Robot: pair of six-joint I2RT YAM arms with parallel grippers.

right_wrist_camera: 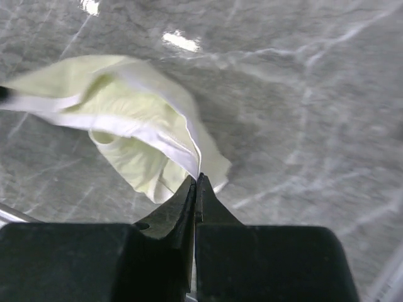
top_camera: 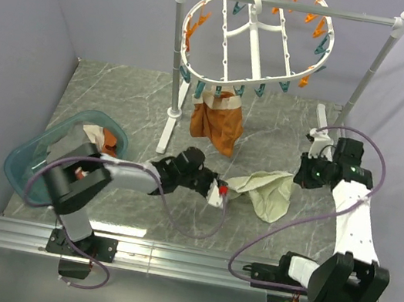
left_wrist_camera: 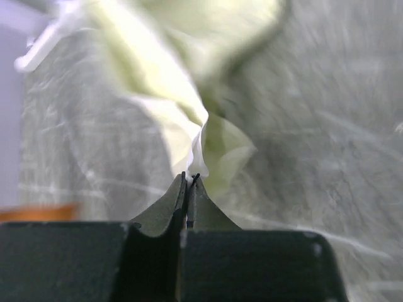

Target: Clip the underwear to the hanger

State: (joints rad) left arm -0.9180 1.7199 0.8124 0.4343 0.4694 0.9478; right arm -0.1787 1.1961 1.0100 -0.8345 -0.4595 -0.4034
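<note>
The pale cream-yellow underwear is stretched between both grippers just above the marble table. My left gripper is shut on its left end; in the left wrist view the fabric rises from the pinched tips of that gripper. My right gripper is shut on the white waistband edge, pinched at the tips of this gripper. The white oval hanger with orange and teal clips hangs from the rail at the back, well above and behind both grippers.
A white rail stand carries the hanger. An orange-brown garment is clipped under the hanger's near rim. A teal basket holding clothes sits at the left. Purple cables loop over the table.
</note>
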